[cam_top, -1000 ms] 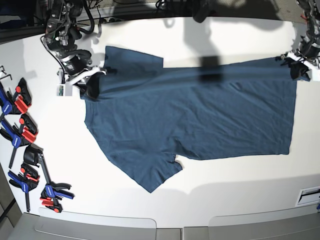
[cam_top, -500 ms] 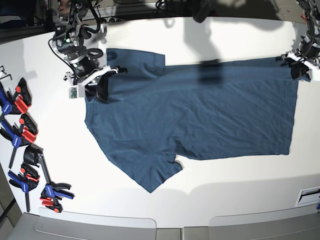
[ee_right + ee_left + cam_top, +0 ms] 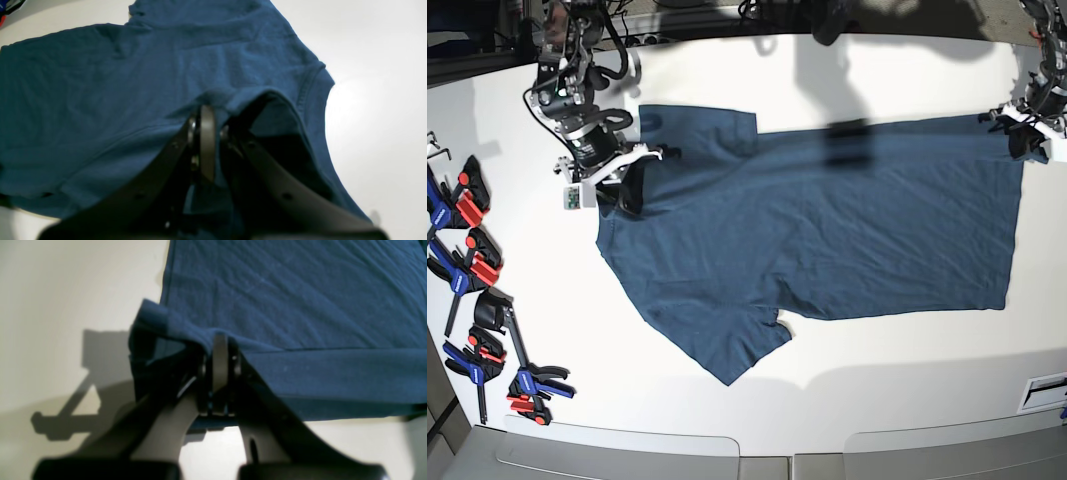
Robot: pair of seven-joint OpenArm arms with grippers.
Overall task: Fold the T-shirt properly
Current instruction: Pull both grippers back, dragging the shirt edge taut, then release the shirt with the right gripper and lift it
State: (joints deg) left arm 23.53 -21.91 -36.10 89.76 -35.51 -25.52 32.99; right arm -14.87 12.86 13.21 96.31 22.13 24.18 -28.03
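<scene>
The dark navy-teal T-shirt (image 3: 827, 230) lies spread on the white table (image 3: 877, 370), collar end at the left, hem at the right. My right gripper (image 3: 632, 170) is shut on the cloth at the shoulder beside the collar; in the right wrist view its jaws pinch a raised fold of the T-shirt (image 3: 100, 83) at the gripper (image 3: 207, 115). My left gripper (image 3: 1025, 135) is shut on the far hem corner; the left wrist view shows the hem of the T-shirt (image 3: 300, 306) lifted between the jaws of the gripper (image 3: 220, 340).
Several red, blue and black clamps (image 3: 472, 270) lie along the table's left edge. A small white label (image 3: 1047, 390) sits near the front right corner. Shadows of the arms fall across the far side of the table.
My right gripper has shifted the shoulder fold slightly inward and toward the front. My left gripper has stayed in place at the hem corner.
</scene>
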